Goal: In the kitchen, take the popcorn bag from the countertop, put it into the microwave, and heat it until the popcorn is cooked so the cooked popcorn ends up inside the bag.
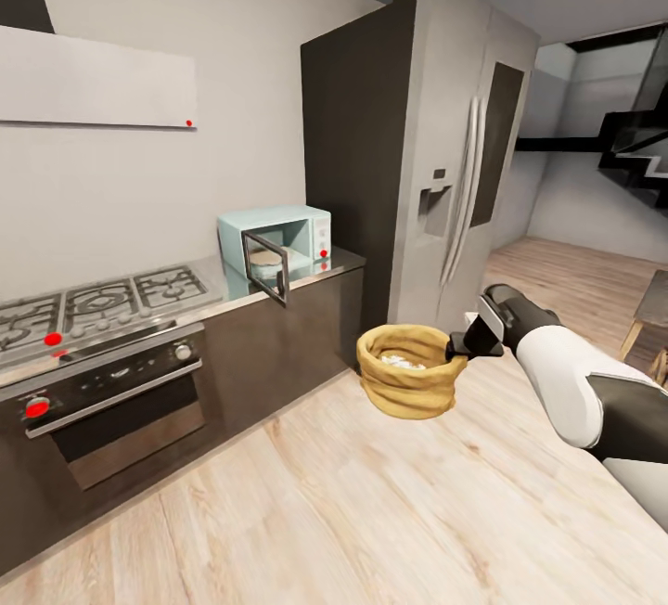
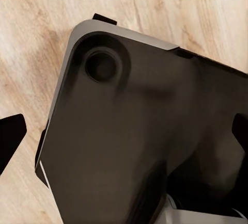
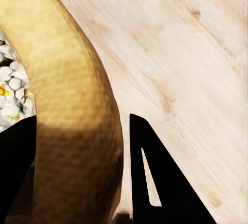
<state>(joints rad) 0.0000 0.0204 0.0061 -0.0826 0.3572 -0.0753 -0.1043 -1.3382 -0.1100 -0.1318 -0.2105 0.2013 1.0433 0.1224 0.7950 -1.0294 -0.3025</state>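
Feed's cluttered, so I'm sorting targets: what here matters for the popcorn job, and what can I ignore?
Job:
popcorn bag, held by its rim in the right gripper
popcorn inside it
microwave, door open
countertop

Ignore:
hob
oven
fridge
hood

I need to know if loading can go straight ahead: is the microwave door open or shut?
Open. In the head view the microwave on the countertop has its dark-framed door swung outward, showing the cavity inside.
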